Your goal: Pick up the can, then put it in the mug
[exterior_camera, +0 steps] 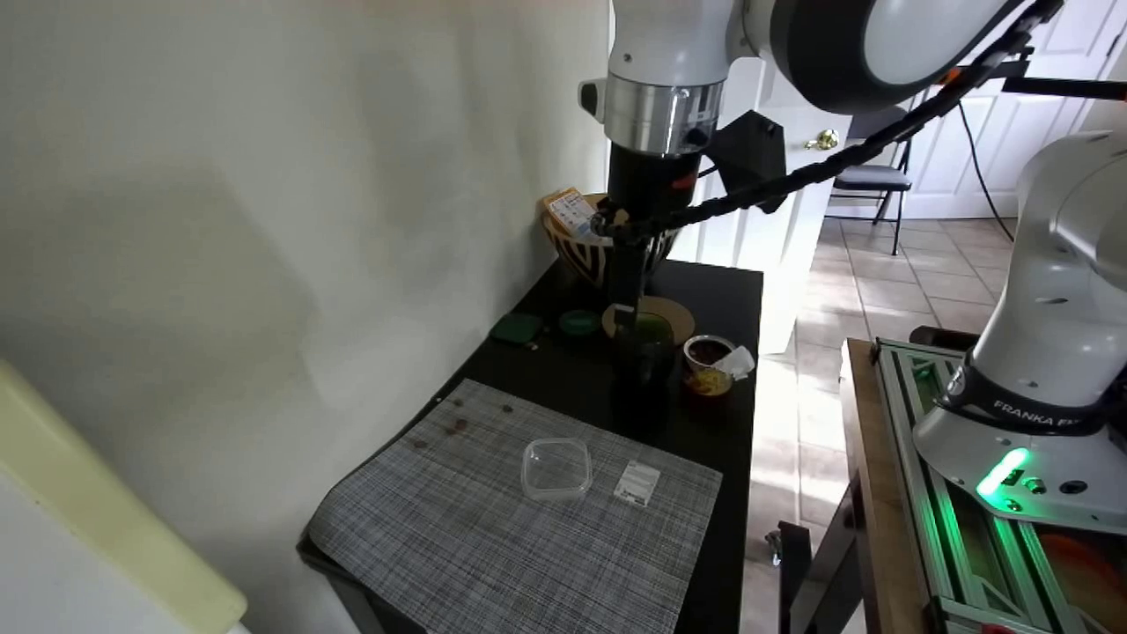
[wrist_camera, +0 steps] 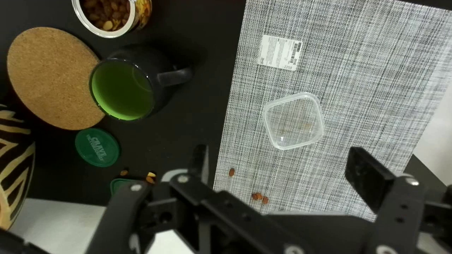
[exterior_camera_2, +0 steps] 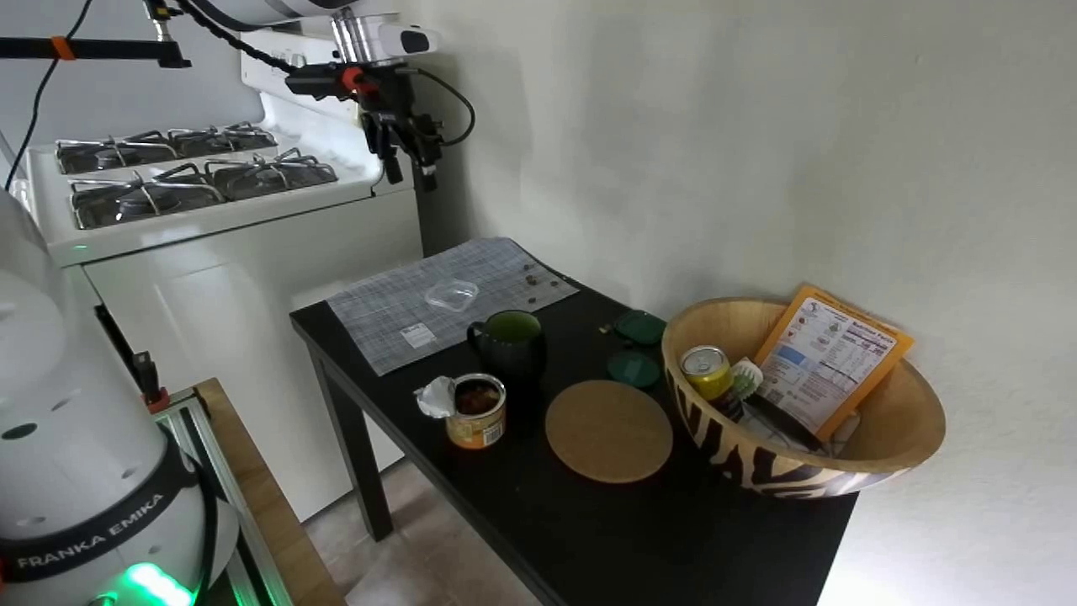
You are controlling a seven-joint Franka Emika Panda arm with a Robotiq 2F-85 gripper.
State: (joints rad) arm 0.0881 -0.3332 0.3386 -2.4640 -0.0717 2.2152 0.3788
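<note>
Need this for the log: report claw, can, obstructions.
Claw open, empty. Can in striped basket, not yet in mug. Brush-like item beside can may hinder grasp.

home kitchen around me: one white gas stove (exterior_camera_2: 252,269) with burner grates (exterior_camera_2: 267,174); one panelled white door (exterior_camera: 795,255), brass knob (exterior_camera: 826,139); tiled floor (exterior_camera: 933,273); grey placemat (exterior_camera: 528,563) on black table (exterior_camera_2: 707,530).

The can (exterior_camera_2: 709,379) looks shiny metal, the mug (wrist_camera: 132,84) smooth and glossy, the cork disc (wrist_camera: 53,77) matt.
</note>
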